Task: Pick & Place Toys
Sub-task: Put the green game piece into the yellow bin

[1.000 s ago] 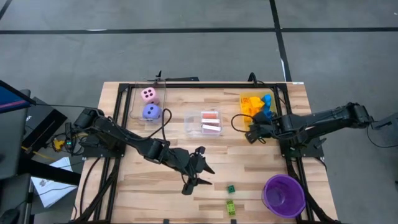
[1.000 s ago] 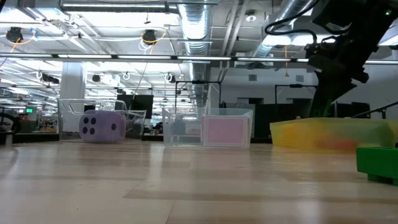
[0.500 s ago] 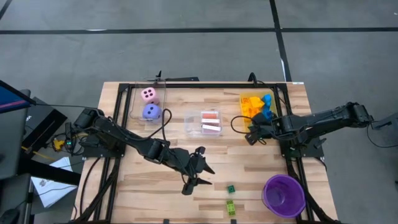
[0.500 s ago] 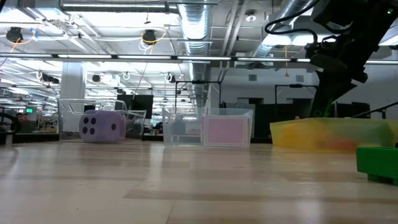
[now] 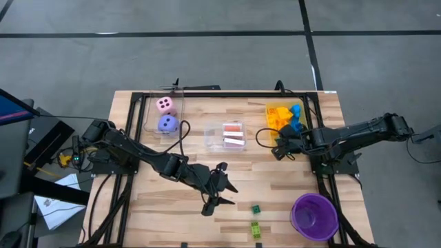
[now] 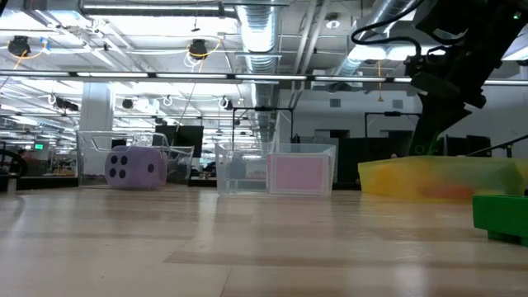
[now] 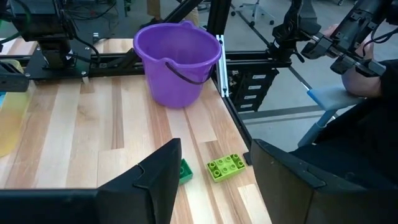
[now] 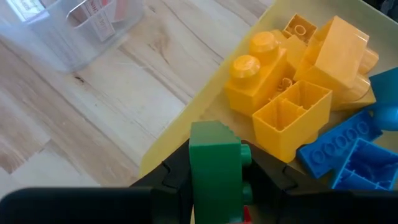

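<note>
My right gripper (image 5: 278,149) hangs over the near left rim of the yellow see-through bin (image 5: 284,117), shut on a green brick (image 8: 214,146). Yellow bricks (image 8: 292,74) and blue bricks (image 8: 354,152) lie in that bin. My left gripper (image 5: 227,195) hovers open near the table's middle front, pointing at a dark green brick (image 7: 185,171) and a light green brick (image 7: 227,167), which lie flat on the wood. A pink die (image 5: 165,105) and a purple die (image 5: 167,124) sit in a clear bin at the far left. Pink-backed cards (image 5: 233,136) lie in the clear middle bin. My right gripper pinches the green brick by its two opposite sides (image 8: 194,168) between its two fingers. The fingers slant down toward the bin. The brick is lifted clear, above the bin's rim (image 8: 186,134).
A purple cup (image 5: 315,215) stands at the near right corner. Black frame rails (image 5: 227,94) run along the far edge and both sides. A person (image 7: 367,124) sits beyond the table's front edge. Bare wood (image 5: 165,213) lies at the front left.
</note>
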Robot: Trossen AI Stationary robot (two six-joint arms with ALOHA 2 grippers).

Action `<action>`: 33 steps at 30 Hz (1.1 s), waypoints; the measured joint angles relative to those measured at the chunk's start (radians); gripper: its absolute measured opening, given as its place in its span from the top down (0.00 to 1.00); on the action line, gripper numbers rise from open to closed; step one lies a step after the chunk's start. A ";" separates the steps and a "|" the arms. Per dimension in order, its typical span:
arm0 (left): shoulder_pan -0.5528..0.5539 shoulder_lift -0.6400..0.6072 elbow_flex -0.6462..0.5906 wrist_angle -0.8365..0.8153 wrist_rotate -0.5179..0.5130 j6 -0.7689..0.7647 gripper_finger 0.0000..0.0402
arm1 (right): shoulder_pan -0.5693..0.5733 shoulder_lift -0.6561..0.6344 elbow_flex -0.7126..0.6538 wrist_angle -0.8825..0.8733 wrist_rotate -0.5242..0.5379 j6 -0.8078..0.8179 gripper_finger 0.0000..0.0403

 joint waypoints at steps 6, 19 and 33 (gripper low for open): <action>0.000 0.000 0.000 0.000 0.000 0.000 0.52 | 0.001 0.000 0.000 0.000 0.003 0.000 0.74; 0.000 0.000 0.000 0.000 0.000 0.000 0.52 | 0.002 0.000 0.000 0.001 0.005 -0.005 0.48; 0.010 0.000 -0.086 0.103 0.000 0.000 0.52 | 0.103 0.000 0.052 0.113 0.005 -0.096 0.37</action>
